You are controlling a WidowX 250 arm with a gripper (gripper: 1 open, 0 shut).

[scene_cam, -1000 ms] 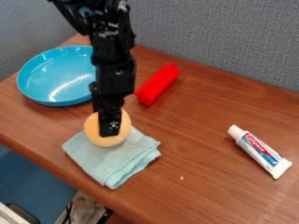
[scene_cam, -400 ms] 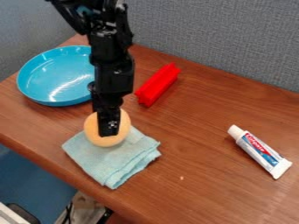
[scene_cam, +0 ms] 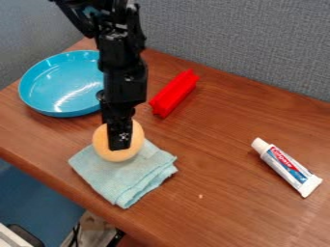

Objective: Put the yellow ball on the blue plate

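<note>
Single view only; nothing shared with second camera. Camera sitting high off table's (scene_cam: 245, 116) near front corner, looking down obliquely across it toward grey back wall (scene_cam: 277, 39). Medium range, taking in most of tabletop; near edge running diagonally across lower left; arm's (scene_cam: 119, 58) top getting cropped at upper frame.
</note>
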